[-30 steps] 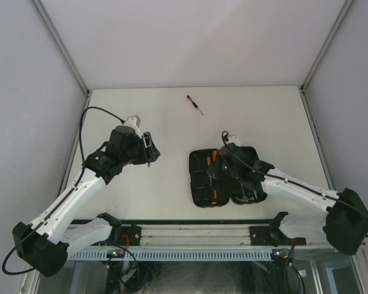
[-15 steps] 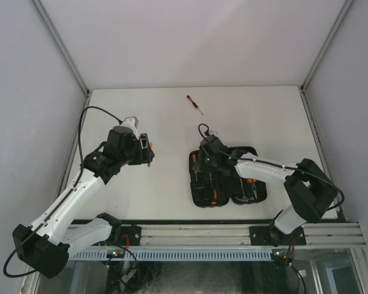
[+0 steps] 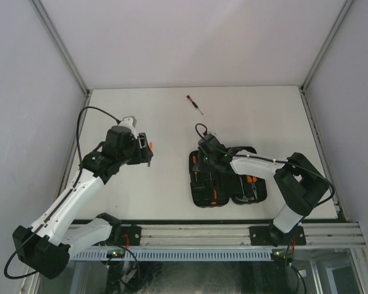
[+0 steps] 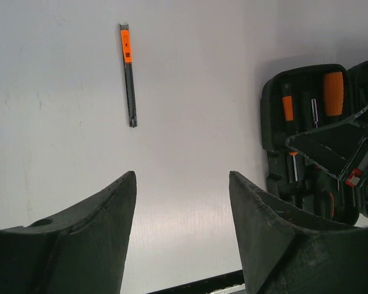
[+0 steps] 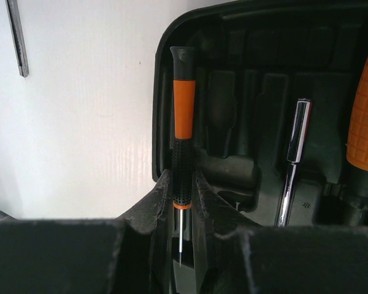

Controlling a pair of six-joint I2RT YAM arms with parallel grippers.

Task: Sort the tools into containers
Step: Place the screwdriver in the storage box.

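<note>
The black tool case [image 3: 199, 196] lies open at centre right of the table, with orange-handled tools in its slots. My right gripper [image 3: 203, 160] hangs over the far-left corner of the case [image 5: 245, 37]. In the wrist view the right gripper [image 5: 183, 184] is shut on a thin screwdriver [image 5: 183, 116], black and orange, handle pointing away, above a slot by the case's left wall. A second screwdriver [image 3: 194, 105] lies loose on the table farther back. My left gripper [image 3: 146, 150] hovers left of the case, open and empty [image 4: 183, 184], with an orange-and-black utility knife on the table ahead of it.
Inside the case sit a thick orange handle [image 5: 365, 122] and a chrome shaft [image 5: 297, 141]. White walls close the table on three sides. A metal rail [image 3: 190, 236] runs along the near edge, and the table's dark front edge [image 4: 196, 285] shows under the left fingers.
My right arm has shifted a little left and down, holding the screwdriver over the case's far-left corner. The left gripper has drifted slightly left and stayed open.
</note>
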